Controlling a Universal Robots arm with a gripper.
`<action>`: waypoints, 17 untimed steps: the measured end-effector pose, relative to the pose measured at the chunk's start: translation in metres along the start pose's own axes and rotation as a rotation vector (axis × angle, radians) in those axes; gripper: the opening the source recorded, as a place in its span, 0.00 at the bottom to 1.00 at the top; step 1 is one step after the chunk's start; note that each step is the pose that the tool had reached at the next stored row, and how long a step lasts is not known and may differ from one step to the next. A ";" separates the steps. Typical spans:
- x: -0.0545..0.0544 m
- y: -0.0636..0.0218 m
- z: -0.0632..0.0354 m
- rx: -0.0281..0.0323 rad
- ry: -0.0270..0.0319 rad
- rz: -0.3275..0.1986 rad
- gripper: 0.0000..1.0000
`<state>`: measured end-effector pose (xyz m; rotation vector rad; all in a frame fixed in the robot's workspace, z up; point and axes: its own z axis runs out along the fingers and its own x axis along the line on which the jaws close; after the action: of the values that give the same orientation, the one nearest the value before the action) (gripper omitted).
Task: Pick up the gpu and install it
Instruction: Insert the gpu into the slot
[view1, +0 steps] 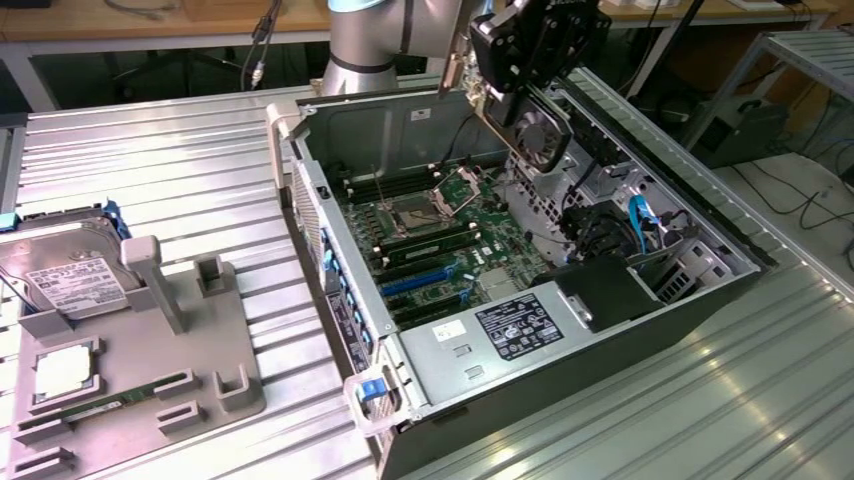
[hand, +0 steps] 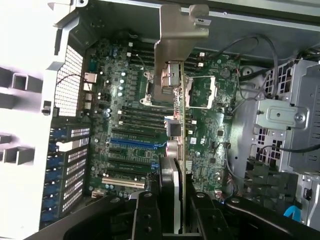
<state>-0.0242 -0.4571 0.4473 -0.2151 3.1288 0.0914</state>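
Partly hidden, the gpu (hand: 172, 75) stands clamped in the gripper (hand: 172, 200).

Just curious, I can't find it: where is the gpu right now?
In the exterior view the gpu hangs clamped in the pincer, over the motherboard of the open computer case.

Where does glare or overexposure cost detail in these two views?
Exterior view: light streaks glare off the ribbed silver metal table; the inside of the open black computer case is dimmer. Wrist view: the pale surface outside the case is blown out to white, while the green motherboard and the black-shrouded gpu with silver bracket, clamped in the black gripper, are evenly lit.
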 end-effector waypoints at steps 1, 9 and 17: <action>0.000 0.0000 0.0000 -0.0001 0.0005 -0.008 0.28; 0.000 -0.0002 0.0000 -0.0004 0.0025 -0.044 0.28; 0.000 -0.0002 0.0000 -0.0011 0.0073 -0.127 0.28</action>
<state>-0.0241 -0.4573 0.4473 -0.4133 3.1125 0.0919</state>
